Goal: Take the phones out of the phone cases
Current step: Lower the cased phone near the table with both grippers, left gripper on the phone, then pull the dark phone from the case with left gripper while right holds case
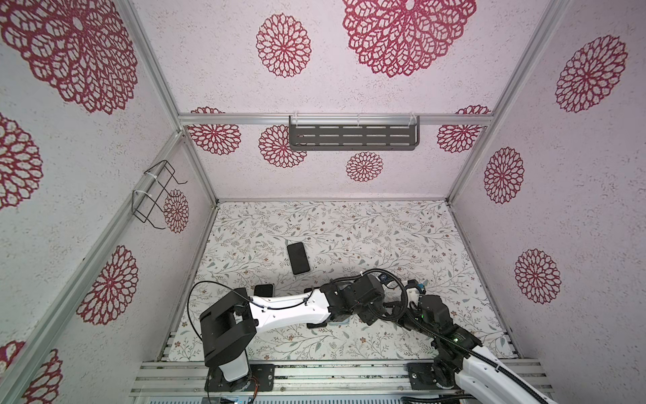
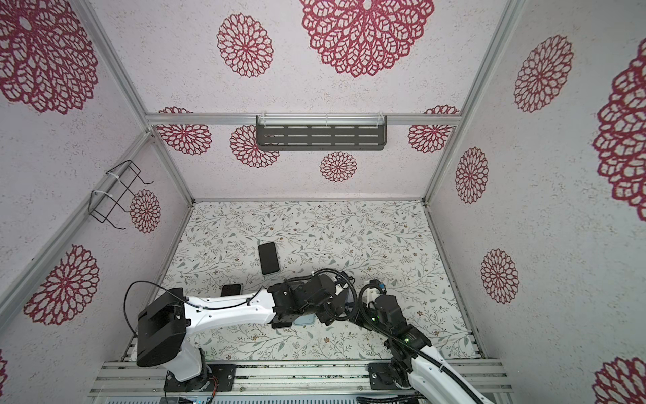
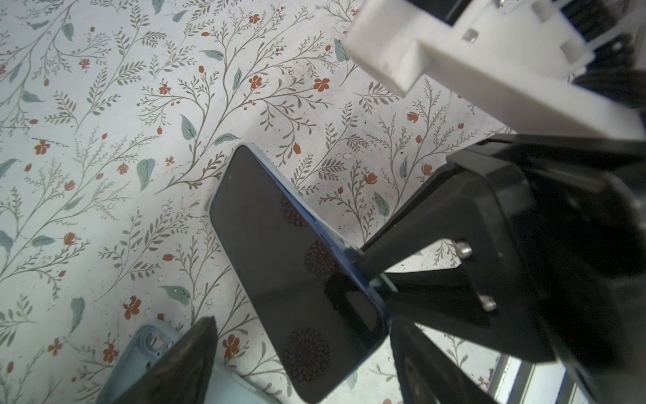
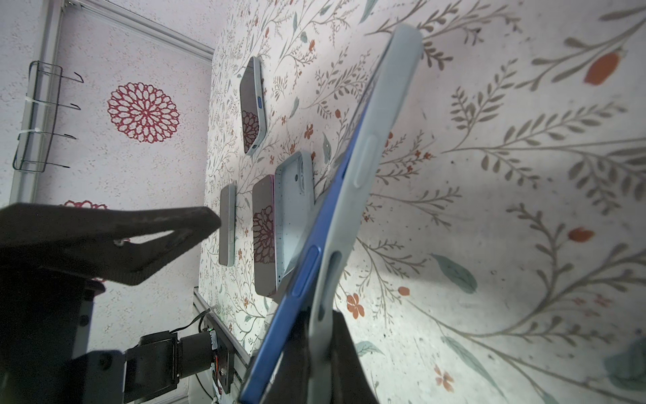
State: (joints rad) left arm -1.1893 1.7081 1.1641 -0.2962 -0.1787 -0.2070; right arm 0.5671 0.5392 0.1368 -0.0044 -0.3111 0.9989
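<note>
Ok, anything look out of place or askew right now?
Only what the job explains: the blue phone sits tilted, half peeled from its pale case, which the right end effector pinches. Nothing looks spilled or damaged.

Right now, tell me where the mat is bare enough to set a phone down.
Bare: the far strip of mat under the back wall; the right side between the right arm and side wall; the near strip along the rail. Crowded: left of centre, around the left arm and the black phone.
</note>
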